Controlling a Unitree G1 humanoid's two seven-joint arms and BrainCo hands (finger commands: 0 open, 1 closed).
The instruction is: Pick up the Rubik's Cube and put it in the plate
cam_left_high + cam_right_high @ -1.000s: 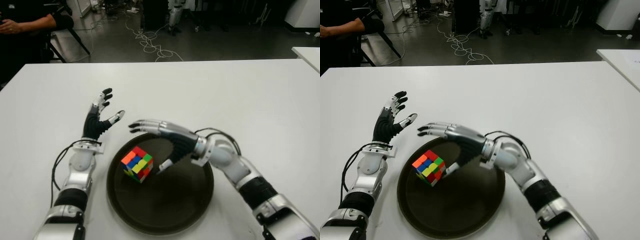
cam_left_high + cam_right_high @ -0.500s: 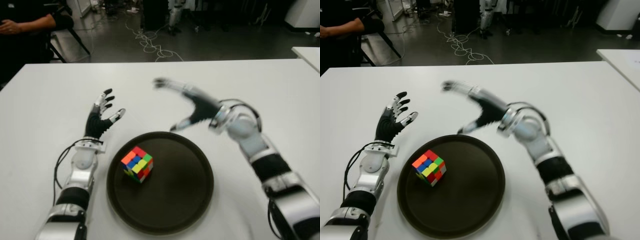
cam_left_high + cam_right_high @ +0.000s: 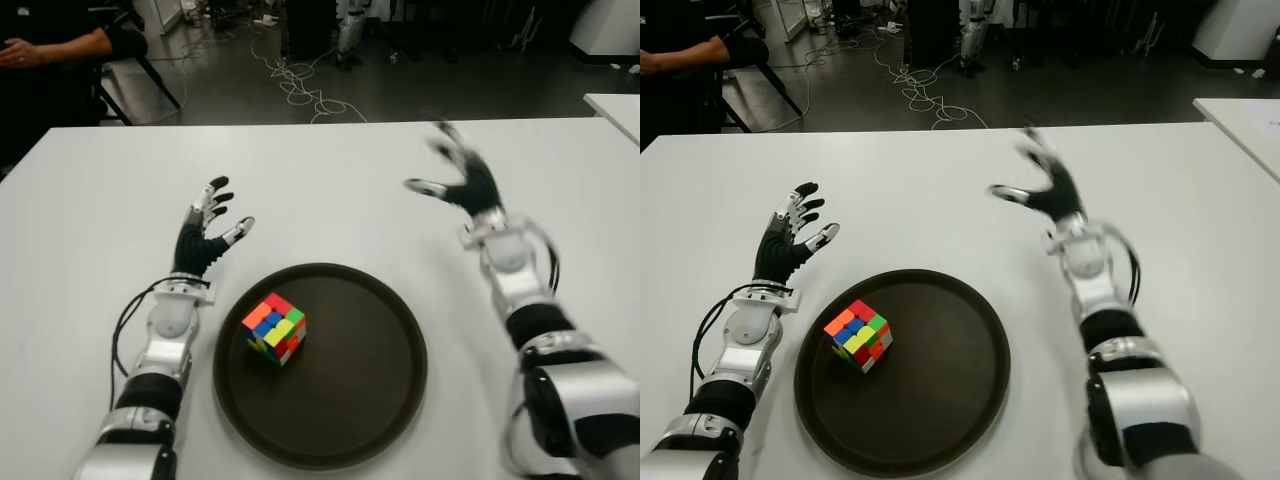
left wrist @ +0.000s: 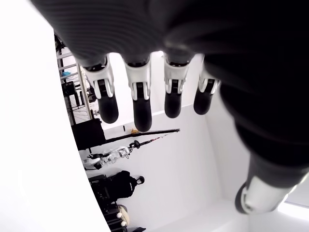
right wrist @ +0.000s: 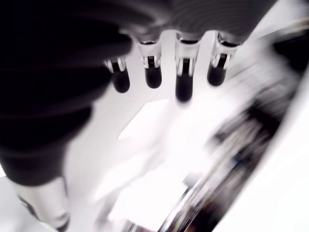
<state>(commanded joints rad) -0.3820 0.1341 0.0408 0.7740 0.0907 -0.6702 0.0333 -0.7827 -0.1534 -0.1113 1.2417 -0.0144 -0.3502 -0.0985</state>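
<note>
Head stereo pair looks forward-down, sharing the white table [image 3: 330, 190]. Wrist cameras sit close behind their own fingers.

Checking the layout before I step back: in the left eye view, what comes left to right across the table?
Left hand → Rubik's Cube, inside the plate → right hand, open.
</note>
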